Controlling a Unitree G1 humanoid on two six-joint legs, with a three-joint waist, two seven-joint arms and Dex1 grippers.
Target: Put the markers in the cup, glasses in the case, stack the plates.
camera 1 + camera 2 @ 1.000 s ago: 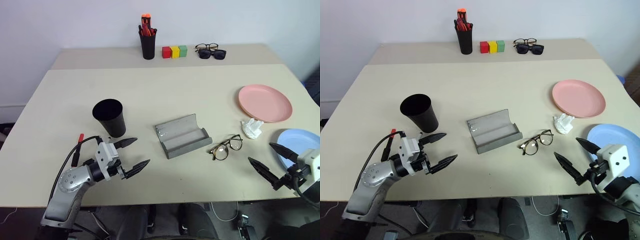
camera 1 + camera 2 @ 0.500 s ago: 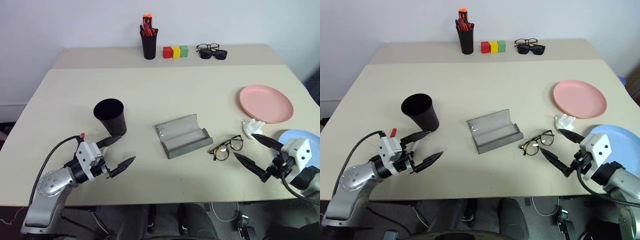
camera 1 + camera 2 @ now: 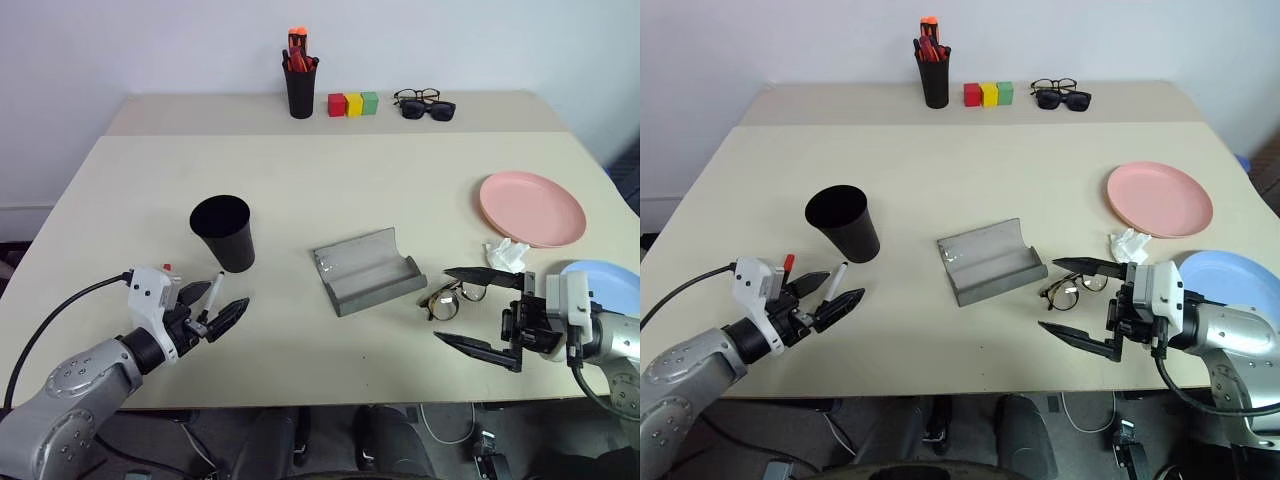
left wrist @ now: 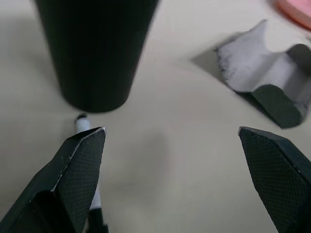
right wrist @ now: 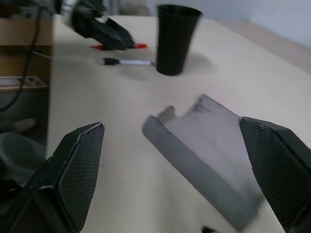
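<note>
Both grippers open and empty: the left gripper [image 3: 212, 314] straddles a white-bodied marker [image 3: 213, 293] lying near the black cup [image 3: 223, 233], the right gripper [image 3: 477, 312] flanks the wire-rimmed glasses [image 3: 455, 297] right of the grey case [image 3: 367, 271]; careless closing could roll the marker or bend the frame.

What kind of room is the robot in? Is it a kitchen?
Probably not a kitchen. It looks like an office or lab test room: a plain beige table against a bare white wall, with a black pen holder and three colored blocks set out like practice props.
</note>
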